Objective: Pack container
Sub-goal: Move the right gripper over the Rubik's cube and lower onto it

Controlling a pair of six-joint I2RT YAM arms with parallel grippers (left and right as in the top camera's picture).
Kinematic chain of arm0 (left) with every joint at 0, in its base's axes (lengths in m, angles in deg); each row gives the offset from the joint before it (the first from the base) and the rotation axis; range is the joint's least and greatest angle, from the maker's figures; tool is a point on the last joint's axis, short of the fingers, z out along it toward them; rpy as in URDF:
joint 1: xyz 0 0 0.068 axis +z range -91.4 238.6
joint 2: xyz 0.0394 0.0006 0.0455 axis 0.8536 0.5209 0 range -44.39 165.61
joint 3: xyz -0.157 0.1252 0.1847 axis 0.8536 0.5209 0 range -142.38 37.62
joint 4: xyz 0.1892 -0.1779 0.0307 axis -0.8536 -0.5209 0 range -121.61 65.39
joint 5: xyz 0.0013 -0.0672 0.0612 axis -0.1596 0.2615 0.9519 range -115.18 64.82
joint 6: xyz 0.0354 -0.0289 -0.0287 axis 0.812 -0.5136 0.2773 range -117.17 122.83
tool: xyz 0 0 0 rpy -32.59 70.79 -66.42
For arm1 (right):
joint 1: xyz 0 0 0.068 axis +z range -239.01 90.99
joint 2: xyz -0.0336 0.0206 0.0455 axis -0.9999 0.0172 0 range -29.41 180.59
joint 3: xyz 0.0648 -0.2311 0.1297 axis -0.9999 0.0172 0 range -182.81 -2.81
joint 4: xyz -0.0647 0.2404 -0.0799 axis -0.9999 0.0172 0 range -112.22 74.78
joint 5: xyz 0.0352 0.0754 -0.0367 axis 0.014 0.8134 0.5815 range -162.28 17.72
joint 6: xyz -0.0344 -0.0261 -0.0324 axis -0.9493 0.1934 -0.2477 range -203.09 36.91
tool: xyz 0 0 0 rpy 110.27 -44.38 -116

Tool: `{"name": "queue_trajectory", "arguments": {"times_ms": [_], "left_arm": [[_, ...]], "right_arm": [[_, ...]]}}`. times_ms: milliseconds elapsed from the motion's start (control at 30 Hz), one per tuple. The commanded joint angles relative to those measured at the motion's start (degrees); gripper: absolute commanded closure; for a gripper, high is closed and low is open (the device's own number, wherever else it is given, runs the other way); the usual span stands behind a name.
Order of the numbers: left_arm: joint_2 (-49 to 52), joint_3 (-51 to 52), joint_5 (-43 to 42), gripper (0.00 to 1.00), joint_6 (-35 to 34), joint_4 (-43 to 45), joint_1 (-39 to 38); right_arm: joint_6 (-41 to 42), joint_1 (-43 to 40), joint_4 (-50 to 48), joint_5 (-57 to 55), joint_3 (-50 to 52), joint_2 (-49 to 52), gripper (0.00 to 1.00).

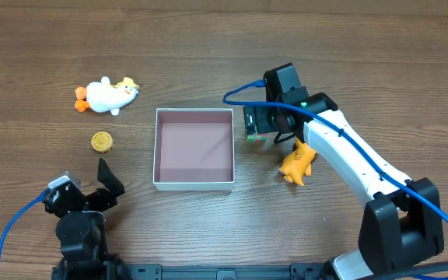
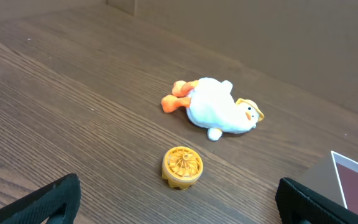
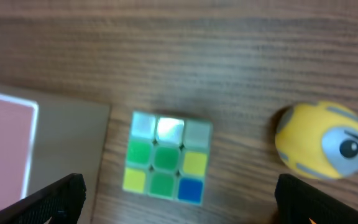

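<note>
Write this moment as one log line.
container empty | right gripper open over puzzle cube | left gripper open

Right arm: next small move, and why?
Probably lower the right gripper and close on the multicoloured puzzle cube: in the wrist view it lies centred between the open fingers, just outside the empty white-walled square container.
</note>
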Motion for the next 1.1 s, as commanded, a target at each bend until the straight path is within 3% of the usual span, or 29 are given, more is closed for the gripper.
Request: {"name": "queue_trajectory", "arguments": {"times_ms": [0,733,933,1067], "left_arm": [[-0.44,0.48,-0.63,0.0,1.22,0.28,-0.17],[-0.44,0.48,-0.63,0.0,1.22,0.28,-0.17],[-0.44,0.48,-0.63,0.0,1.22,0.28,-0.17],[-0.44,0.48,-0.63,0.0,1.22,0.28,-0.17]], "right_arm": [[2.08,-0.11,-1.81,0.68,-1.05,0.7,0.0],[2.03,-0.11,-4.04,2.99,-1.03,8.57,0.0],[1.99,-0.11,-4.68,2.93,-1.03,8.59,0.1],[1.79,-0.17,-5.46,2.54,-1.03,8.59,0.1]]}}
